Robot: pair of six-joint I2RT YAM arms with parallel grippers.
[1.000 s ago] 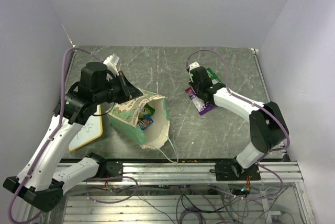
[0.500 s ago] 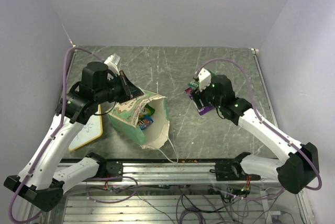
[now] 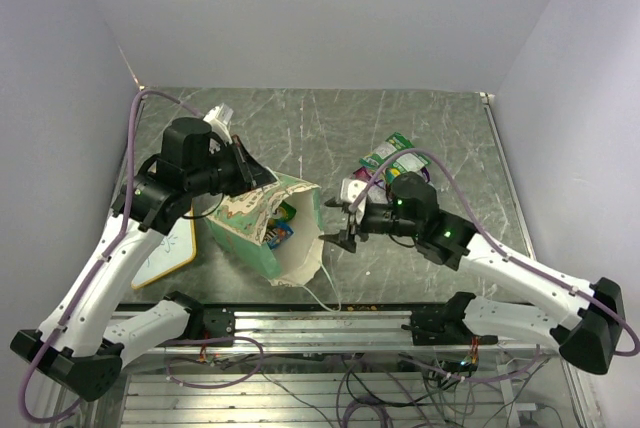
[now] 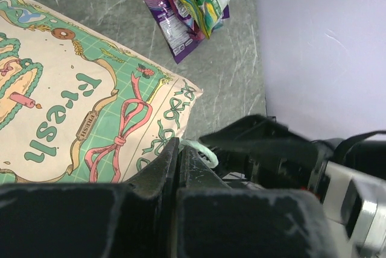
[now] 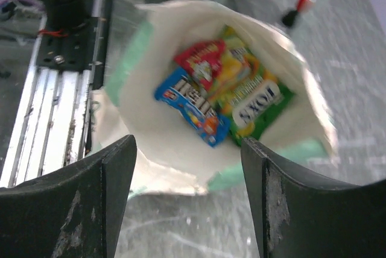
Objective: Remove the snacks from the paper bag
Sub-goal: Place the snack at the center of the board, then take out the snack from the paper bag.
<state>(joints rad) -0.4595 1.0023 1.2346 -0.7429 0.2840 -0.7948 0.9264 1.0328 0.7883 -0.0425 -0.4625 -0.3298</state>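
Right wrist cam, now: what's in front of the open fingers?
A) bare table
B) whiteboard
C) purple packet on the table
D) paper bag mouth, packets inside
D: the open right gripper looks straight into the paper bag, where a blue packet and a green packet lie.

My left pincer [image 3: 252,172] is pinched tight on the far top edge of the paper bag [image 3: 245,231], which lies on its side on the green stone table [image 3: 300,128], its mouth turned to the right and the near edge. Inside the mouth I can make out snacks [image 3: 280,224], one blue and one yellow-green. My right pincer [image 3: 333,222] hangs just outside that mouth, jaws spread and pointing in, holding nothing. Behind my right arm a green-and-white packet [image 3: 385,154] lies on the table. A whiteboard [image 3: 165,248] lies left of the bag.
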